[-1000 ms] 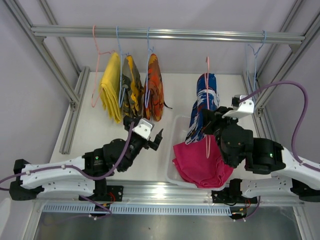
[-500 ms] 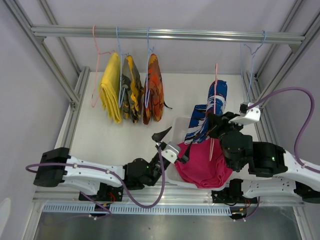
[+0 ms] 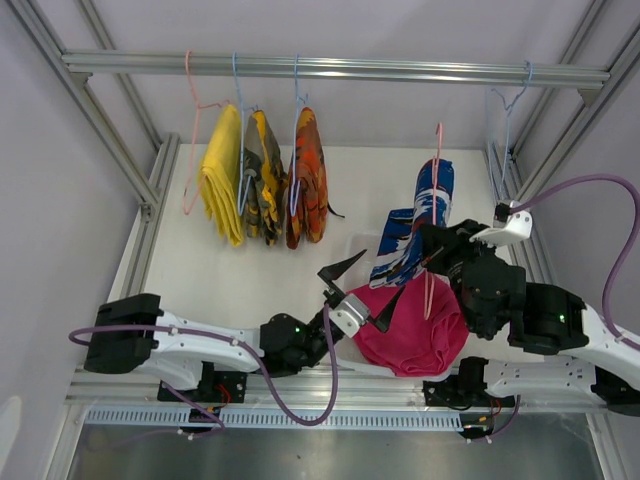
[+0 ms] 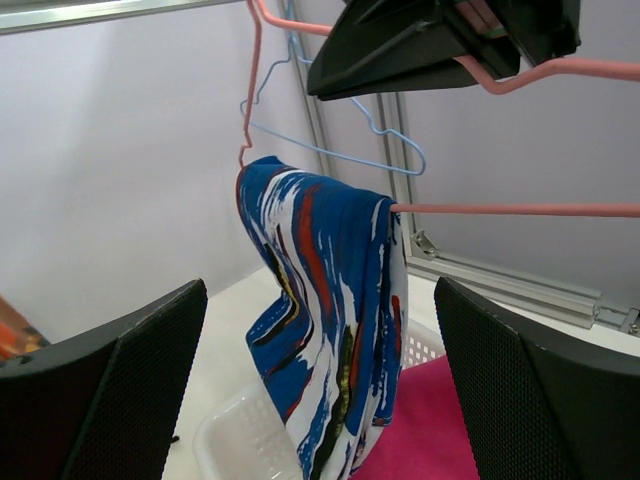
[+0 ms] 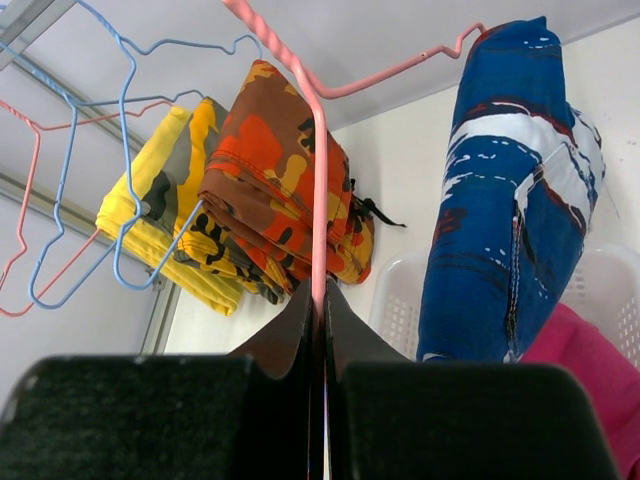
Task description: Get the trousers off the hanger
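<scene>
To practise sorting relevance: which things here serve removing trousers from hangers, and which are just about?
Job: blue patterned trousers, held pink hanger, right pincer, left pincer, magenta trousers, white basket, three hung trousers.
Just about: empty blue hanger, top rail.

Left jaws wide apart; right jaws tightly together.

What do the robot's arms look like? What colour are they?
The left arm and right arm have white shells with chunky black joints. A purple cable loops along each. The fingers are black, flat and wedge-shaped, with a dotted grip texture.
</scene>
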Tool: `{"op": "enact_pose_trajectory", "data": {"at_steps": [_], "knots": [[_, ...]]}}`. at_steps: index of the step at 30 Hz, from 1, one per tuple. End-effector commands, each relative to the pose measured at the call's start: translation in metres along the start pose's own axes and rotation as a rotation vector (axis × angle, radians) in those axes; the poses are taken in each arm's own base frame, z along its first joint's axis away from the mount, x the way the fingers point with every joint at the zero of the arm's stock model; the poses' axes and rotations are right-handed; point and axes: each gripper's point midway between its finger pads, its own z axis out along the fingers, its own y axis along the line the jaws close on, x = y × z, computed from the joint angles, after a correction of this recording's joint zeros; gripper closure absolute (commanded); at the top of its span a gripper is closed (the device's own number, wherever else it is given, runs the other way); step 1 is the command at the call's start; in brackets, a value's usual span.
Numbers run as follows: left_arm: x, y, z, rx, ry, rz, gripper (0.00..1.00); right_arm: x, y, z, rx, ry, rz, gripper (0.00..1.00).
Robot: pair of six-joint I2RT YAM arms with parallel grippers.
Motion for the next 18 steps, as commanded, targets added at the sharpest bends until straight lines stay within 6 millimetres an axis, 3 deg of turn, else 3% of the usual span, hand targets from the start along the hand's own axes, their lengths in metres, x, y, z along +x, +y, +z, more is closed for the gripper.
{"op": "enact_pose_trajectory", "data": {"at_steps": [1, 10, 18], "knots": [[-0.019, -0.009, 0.010, 0.052, -0.092, -0.073, 0.01, -0.018, 0.017, -0.001, -0.049, -0.023, 0.150, 1.00], [-0.006, -0.015, 0.020, 0.070, -0.080, -0.054, 0.01, -0.015, 0.028, 0.004, -0.082, 0.002, 0.177, 1.00], [0.002, -0.009, 0.028, 0.056, -0.075, -0.057, 0.01, -0.007, 0.034, 0.004, -0.114, 0.036, 0.190, 1.00]]}}
